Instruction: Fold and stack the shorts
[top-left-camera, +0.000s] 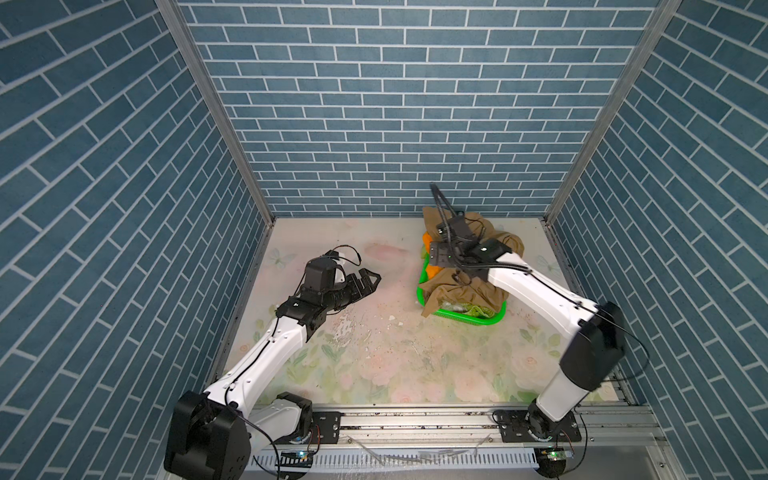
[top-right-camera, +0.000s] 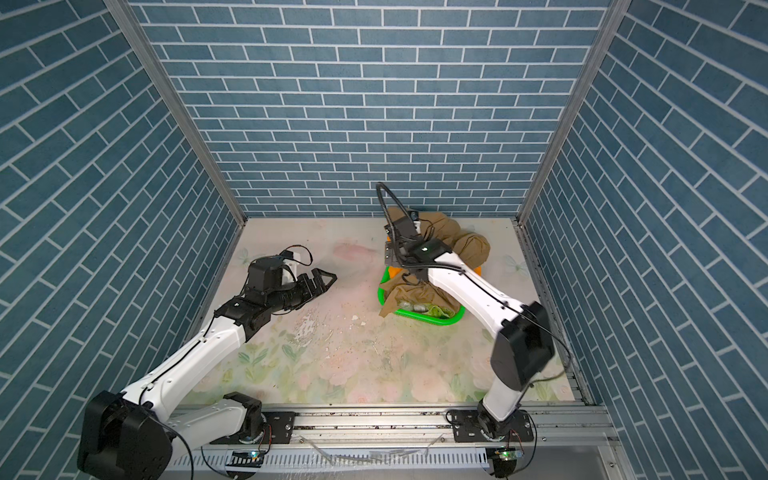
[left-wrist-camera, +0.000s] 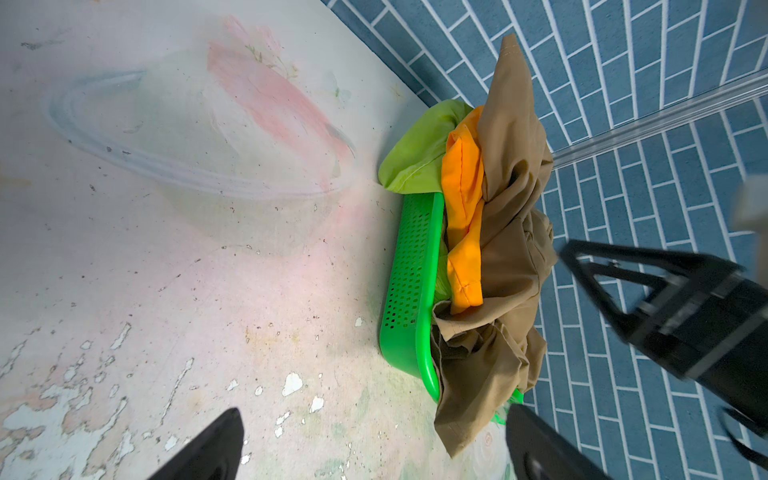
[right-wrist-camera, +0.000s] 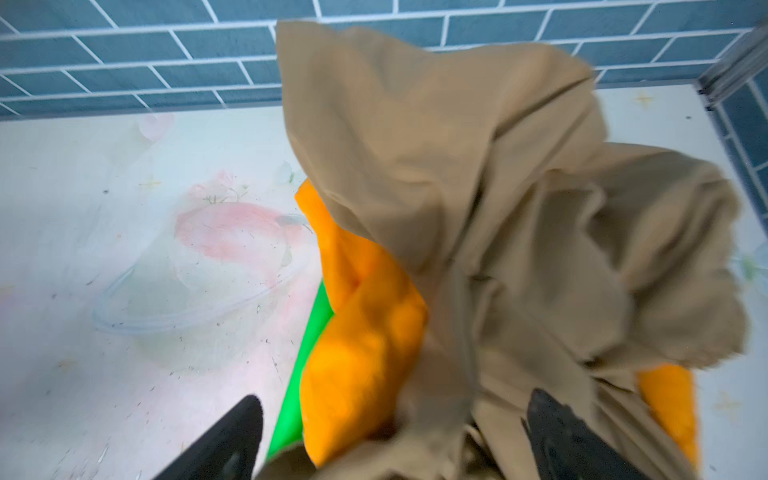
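Tan shorts (left-wrist-camera: 511, 232) lie crumpled atop orange shorts (left-wrist-camera: 461, 208) and lime shorts (left-wrist-camera: 415, 153) in the green basket (left-wrist-camera: 411, 282), far right on the table (top-left-camera: 374, 365) — right gripper (right-wrist-camera: 395, 399) above them and left gripper (left-wrist-camera: 374, 411) both gape wide, empty.

The tan shorts (right-wrist-camera: 478, 208) are lying crumpled over the orange shorts (right-wrist-camera: 365, 353), hiding most of the green basket (right-wrist-camera: 303, 374) on the table (right-wrist-camera: 104, 291). The right gripper (right-wrist-camera: 392, 397) is hovering close above them, jaws standing wide apart.
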